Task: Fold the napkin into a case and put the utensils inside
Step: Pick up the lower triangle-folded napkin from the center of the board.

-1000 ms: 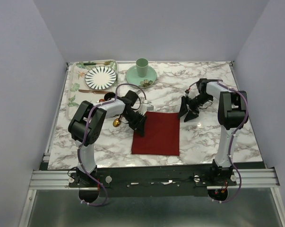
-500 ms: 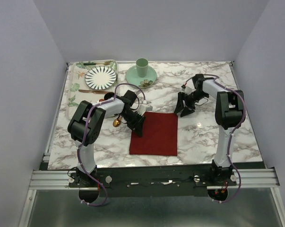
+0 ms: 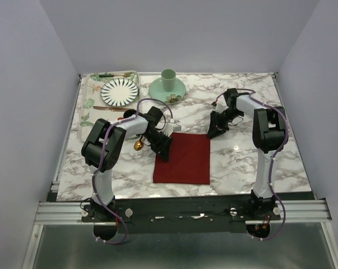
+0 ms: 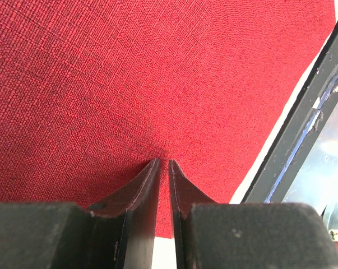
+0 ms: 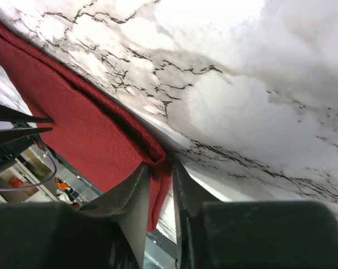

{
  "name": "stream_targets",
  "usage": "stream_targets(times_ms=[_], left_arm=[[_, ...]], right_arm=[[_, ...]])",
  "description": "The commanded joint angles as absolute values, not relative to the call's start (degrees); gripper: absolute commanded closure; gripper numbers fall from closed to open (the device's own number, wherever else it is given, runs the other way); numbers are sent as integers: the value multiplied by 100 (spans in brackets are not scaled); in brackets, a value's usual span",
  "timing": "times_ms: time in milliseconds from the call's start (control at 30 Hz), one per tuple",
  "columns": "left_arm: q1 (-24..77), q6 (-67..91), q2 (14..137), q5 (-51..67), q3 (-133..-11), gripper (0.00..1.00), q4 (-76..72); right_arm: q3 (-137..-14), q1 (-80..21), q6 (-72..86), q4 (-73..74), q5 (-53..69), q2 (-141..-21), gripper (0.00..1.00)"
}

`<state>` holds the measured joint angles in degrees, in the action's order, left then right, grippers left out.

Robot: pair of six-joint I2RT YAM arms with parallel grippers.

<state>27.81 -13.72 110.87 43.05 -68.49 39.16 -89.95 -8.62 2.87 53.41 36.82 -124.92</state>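
Note:
The dark red napkin (image 3: 183, 158) lies flat as a folded rectangle on the marble table (image 3: 241, 162). My left gripper (image 3: 164, 148) is at its left edge, about halfway down; in the left wrist view the jaws (image 4: 163, 162) are pinched on the red cloth (image 4: 157, 73). My right gripper (image 3: 214, 132) is at the far right corner; in the right wrist view its jaws (image 5: 160, 163) are shut on a bunched fold of the napkin (image 5: 84, 129). A small gold spoon (image 3: 138, 144) lies just left of the left gripper.
A floral tray (image 3: 89, 101) at the far left holds a striped plate (image 3: 119, 91), a green-handled utensil (image 3: 110, 75) and a brown-gold utensil (image 3: 107, 108). A green cup (image 3: 168, 79) stands on a green saucer (image 3: 180, 91) at the back centre.
The right gripper moved left to the napkin's far right corner and closed on it. The napkin shifted slightly left. The left gripper kept its hold.

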Motion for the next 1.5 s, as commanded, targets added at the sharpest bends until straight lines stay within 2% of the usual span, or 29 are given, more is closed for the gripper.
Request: stream_targets(times_ms=[0,133,233,367,467,767,900,1033,1267,1467], left_arm=[[2751,-1521,11259,3920,-6917,74,3885],[2751,-1494,11250,3920,-6899,74,3858],[2760,-1398,11162,3964,-6873,72,3753],[2707,-1082,10838,4280,-6785,55,3437],[2628,-705,10416,4640,-6611,50,3112],[1793,913,9554,5097,-5819,51,1899],[1486,1905,9160,5177,-5301,52,620],[1240,2618,9009,5080,-5071,54,36],[1064,2637,8903,4834,-5036,55,26],[765,2532,8675,4676,-4966,55,-88]], right_arm=[[-9044,-870,-139,5186,3805,-12393,77],[-9009,-896,-421,5194,3937,-12235,99],[-8930,-940,-685,5186,4078,-12103,99],[-8816,-1089,-1063,5142,4061,-11866,99],[-8719,-1204,-1344,5080,3973,-11681,99],[-8245,-1652,-2258,4755,3516,-10979,99],[-7928,-1915,-2819,4553,3314,-10636,99],[-7612,-2197,-3409,4307,3112,-10328,99],[-7102,-2777,-4665,3964,2962,-9836,99],[-5838,-3278,-6738,3438,3120,-8722,99]])
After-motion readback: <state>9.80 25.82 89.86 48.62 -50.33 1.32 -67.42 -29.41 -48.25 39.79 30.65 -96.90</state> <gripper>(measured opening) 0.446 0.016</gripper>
